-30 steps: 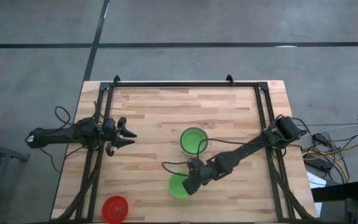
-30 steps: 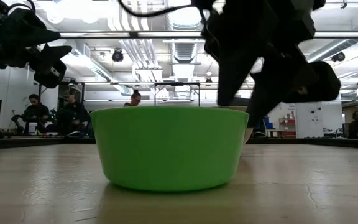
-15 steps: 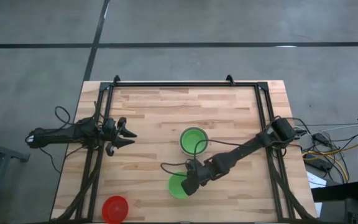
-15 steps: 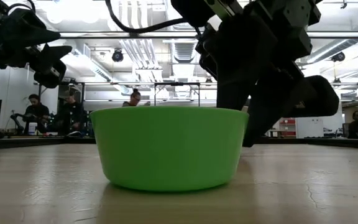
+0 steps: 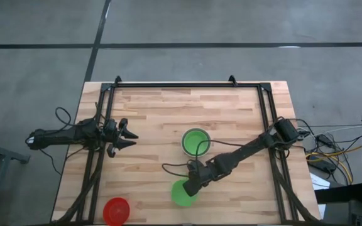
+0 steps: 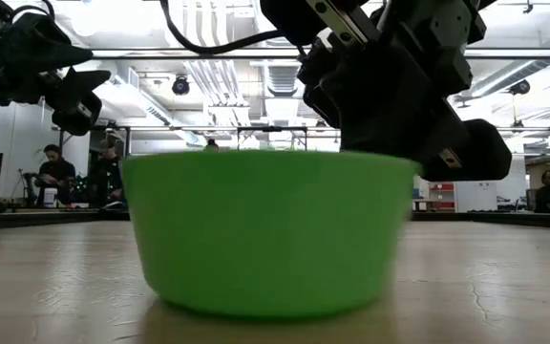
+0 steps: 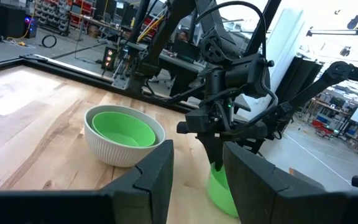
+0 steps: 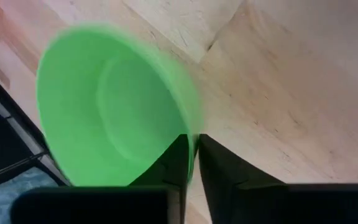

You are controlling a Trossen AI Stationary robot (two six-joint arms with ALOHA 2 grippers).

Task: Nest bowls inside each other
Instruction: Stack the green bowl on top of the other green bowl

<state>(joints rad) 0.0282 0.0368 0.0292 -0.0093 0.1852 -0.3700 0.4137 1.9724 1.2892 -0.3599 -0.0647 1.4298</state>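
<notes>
A bright green bowl (image 5: 181, 193) stands on the wood table near its front edge; it fills the low view as the green bowl (image 6: 270, 234). My right gripper (image 5: 192, 186) is at this bowl's far right rim, shut on it. A pale white bowl (image 5: 195, 142) with another green bowl (image 7: 122, 129) nested in it stands at mid-table. A red bowl (image 5: 116, 210) sits at the near left. My left gripper (image 5: 127, 136) hovers open over the table's left side, touching nothing. My right gripper pinches the green bowl's rim (image 8: 192, 134) on its far right side, with one finger (image 8: 169, 165) inside the bowl and the other outside. The fingers slant down from the table's far right. In the low view the bowl's base appears to rest on the table.
A black rail frame (image 5: 187, 84) runs around the table's far, left and right sides. A black cable (image 5: 168, 168) on my right arm loops in the air above the table. Bare wood lies between the white bowl and the red bowl.
My right gripper has sunk a little onto the green bowl's rim and taken hold of it. The bowl has slid a short way toward the table's near edge and shows larger in the low view.
</notes>
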